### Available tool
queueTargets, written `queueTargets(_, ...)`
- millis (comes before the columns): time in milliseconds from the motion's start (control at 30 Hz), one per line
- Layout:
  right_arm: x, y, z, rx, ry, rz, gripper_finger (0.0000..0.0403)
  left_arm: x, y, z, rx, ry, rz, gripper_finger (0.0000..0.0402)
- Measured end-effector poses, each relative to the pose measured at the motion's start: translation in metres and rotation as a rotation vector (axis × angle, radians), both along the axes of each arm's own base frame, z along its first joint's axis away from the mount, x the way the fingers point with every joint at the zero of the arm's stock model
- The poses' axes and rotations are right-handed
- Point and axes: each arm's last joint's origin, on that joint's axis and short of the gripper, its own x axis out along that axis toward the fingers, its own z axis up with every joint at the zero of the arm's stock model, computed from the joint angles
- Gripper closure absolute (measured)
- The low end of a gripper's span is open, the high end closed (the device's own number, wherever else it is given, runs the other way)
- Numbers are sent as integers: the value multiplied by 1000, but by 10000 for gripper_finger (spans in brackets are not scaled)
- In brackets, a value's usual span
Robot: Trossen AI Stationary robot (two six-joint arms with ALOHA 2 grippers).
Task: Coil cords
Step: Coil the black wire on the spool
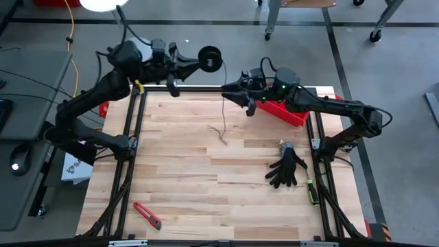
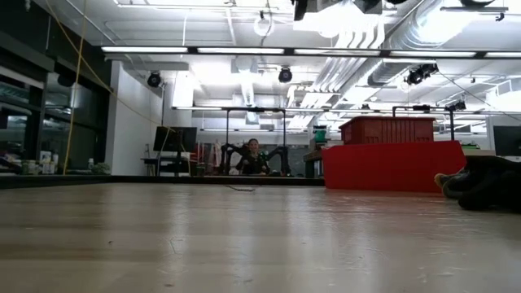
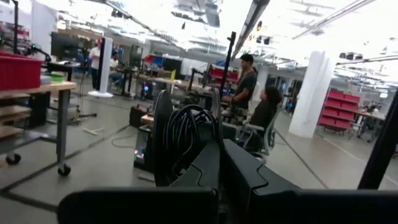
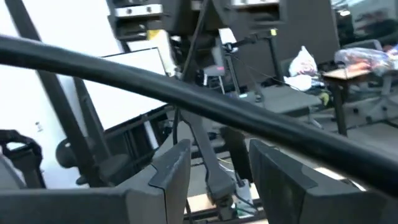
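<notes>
left end effector (image 1: 195, 62) clamped on the black spool (image 1: 210, 57) beyond the surface's (image 1: 178, 171) far edge, right end effector (image 1: 230, 88) jaws spread (nothing gripped), thin cord (image 1: 221, 116) hanging just beside it down to the surface

black spool (image 1: 209, 57), red bin (image 1: 285, 112), black glove (image 1: 287, 169)

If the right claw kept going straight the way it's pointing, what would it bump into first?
Most likely the left claw holding the black spool. The right claw, fingers apart above the table's far edge, points toward them with only the thin cord nearby, though heights are hard to judge from overhead.
</notes>
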Motion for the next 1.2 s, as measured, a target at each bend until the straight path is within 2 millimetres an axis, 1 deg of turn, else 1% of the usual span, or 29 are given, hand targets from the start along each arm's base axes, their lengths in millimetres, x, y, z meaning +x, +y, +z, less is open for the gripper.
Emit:
queueTargets(100,0,-2,7,-32,12,-7,247,6,3,-1,0,-19,-1,401)
queueTargets(233,-1,-5,10,-70,71,-30,247,8,4,-1,17,-27,12,401)
queueTargets(367,-1,-4,13,-101,101,-28,247,1,5,3,45,-34,39,401)
queueTargets(533,-5,-13,18,-141,160,-63,247,-11,3,6,42,-19,52,401)
queueTargets(633,-8,-19,21,-142,204,-164,247,-15,1,6,36,-11,48,401)
queueTargets(733,-12,-26,30,-188,207,-235,247,-16,0,4,31,12,48,401)
queueTargets(767,-13,-28,33,-192,198,-234,247,-16,0,4,27,19,48,401)
queueTargets(833,-16,-29,39,-183,174,-173,247,-16,0,3,26,22,52,401)
queueTargets(900,-16,-27,43,-172,155,-119,247,-15,2,4,35,19,59,401)
queueTargets(1033,-14,-21,44,-170,146,-95,247,-15,7,2,31,26,76,401)
queueTargets(1200,-12,-18,40,-160,179,-99,247,-19,13,3,21,13,105,401)
